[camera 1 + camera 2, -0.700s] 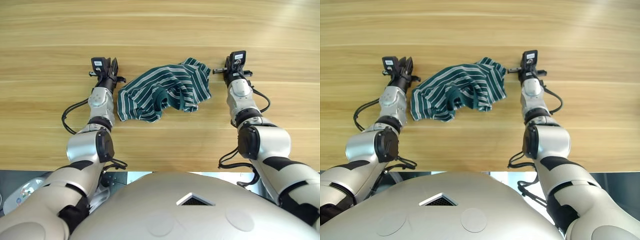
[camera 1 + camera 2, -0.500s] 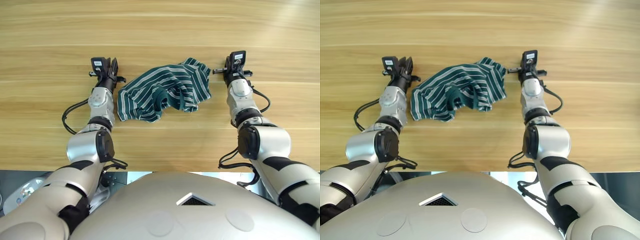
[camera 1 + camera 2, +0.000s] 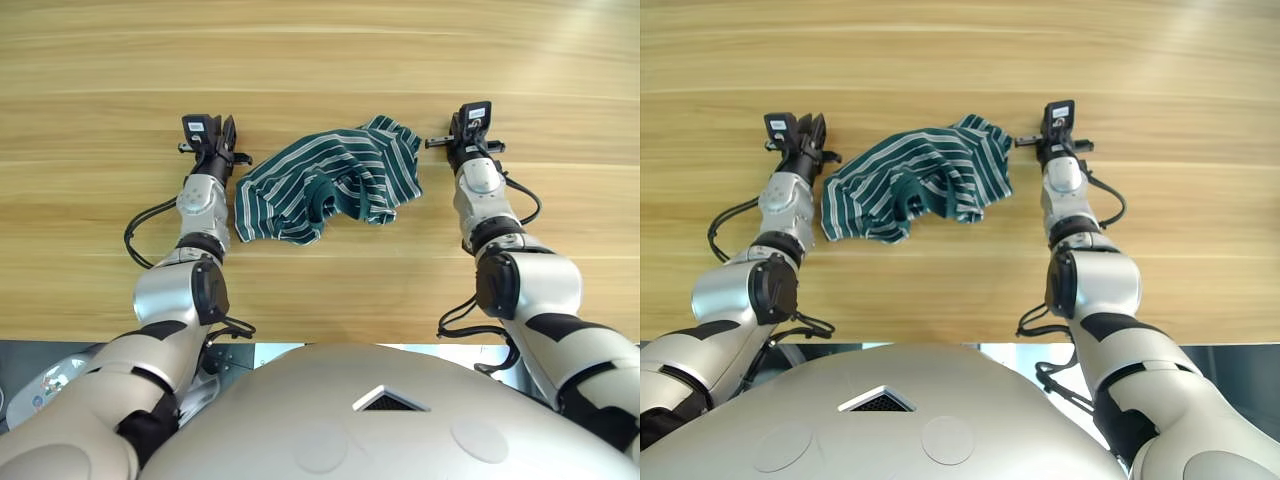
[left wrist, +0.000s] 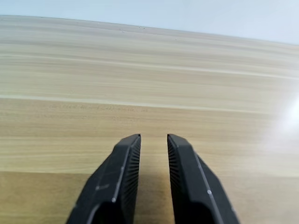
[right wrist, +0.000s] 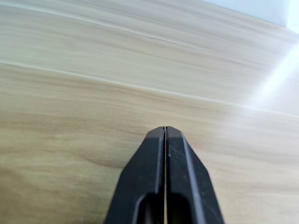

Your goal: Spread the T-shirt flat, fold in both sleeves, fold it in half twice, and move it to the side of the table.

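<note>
Table [image 3: 320, 50]: We see a pale wooden top running across the whole scene, with the shirt and both grippers on the part near us.

T-shirt [image 3: 325, 180]: It is dark green with thin white stripes and lies in a crumpled heap between the two grippers. It is bunched over itself, and we cannot pick out the sleeves.

Left gripper [image 4: 154, 137]: It sits low over the wood, just beside the shirt's left edge and apart from the cloth. Its fingers stand a narrow gap apart, with only bare table between and ahead of them.

Right gripper [image 5: 165, 128]: It sits just beside the shirt's far right corner. Its fingers are pressed together along their length and hold nothing.

Change: We find none. Over the last moments the heap keeps the same folds and outline, and both grippers hold the same places and the same finger spacing.

Meaning for the task: We judge that spreading the shirt has not yet begun. Both grippers flank the cloth, ready to take an edge each, and the right one would first need to part its fingers.
</note>
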### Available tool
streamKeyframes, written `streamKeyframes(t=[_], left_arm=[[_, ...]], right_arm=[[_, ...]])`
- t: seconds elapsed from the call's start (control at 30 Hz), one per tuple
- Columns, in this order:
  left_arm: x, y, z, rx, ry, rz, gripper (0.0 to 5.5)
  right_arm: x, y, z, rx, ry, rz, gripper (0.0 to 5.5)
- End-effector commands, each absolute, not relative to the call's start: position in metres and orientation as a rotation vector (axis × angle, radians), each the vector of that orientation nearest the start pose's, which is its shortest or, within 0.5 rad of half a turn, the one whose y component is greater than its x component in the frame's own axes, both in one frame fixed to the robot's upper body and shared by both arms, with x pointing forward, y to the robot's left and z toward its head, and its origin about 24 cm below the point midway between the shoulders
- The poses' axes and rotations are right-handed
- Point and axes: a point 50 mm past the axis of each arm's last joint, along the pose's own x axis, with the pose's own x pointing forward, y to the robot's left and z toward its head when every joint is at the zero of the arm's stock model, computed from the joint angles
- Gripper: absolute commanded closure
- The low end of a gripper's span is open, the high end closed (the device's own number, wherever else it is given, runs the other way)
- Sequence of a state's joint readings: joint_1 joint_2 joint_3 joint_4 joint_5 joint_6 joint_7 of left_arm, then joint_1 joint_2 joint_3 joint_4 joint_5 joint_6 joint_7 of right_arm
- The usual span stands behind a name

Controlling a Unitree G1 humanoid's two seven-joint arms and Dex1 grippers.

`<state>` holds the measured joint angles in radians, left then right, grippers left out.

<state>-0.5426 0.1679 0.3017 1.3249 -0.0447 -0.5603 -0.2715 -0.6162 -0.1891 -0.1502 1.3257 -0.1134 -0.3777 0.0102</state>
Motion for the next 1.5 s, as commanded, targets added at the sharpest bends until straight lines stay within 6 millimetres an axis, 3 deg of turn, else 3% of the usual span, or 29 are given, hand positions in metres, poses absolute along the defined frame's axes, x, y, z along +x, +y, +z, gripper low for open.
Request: streamKeyframes(t=[0.03, 0.5, 0.67, 0.8, 1.03, 1.13, 1.27, 1.37, 1.5], left_arm=[[0.297, 0.201, -0.039, -0.064, 0.243, -0.043, 4.43], [0.297, 0.201, -0.039, -0.070, 0.243, -0.044, 4.43], [0.299, 0.225, -0.022, -0.231, 0.070, 0.027, 4.43], [0.304, 0.218, 0.007, -0.306, -0.209, -0.153, 4.43], [0.277, 0.180, 0.025, -0.109, -0.475, -0.509, 4.43], [0.256, 0.157, 0.020, 0.001, -0.467, -0.721, 4.43], [0.215, 0.143, 0.013, 0.097, -0.405, -1.059, 4.43], [0.194, 0.145, 0.008, 0.181, -0.316, -1.219, 4.43], [0.181, 0.153, -0.004, 0.333, -0.192, -1.285, 4.43]], right_arm=[[0.302, -0.200, -0.048, -0.208, 0.436, -0.022, 5.44], [0.302, -0.198, -0.047, -0.200, 0.424, -0.012, 5.44], [0.306, -0.198, -0.039, -0.105, 0.339, -0.027, 5.44], [0.308, -0.189, -0.029, -0.149, 0.213, 0.045, 5.44], [0.291, -0.153, -0.038, -0.468, 0.099, 0.248, 5.44], [0.284, -0.141, -0.036, -0.485, 0.020, 0.345, 5.44], [0.274, -0.132, -0.018, -0.335, -0.159, 0.499, 5.44], [0.265, -0.133, -0.006, -0.276, -0.274, 0.598, 5.44], [0.257, -0.132, 0.002, -0.264, -0.331, 0.679, 5.44]])
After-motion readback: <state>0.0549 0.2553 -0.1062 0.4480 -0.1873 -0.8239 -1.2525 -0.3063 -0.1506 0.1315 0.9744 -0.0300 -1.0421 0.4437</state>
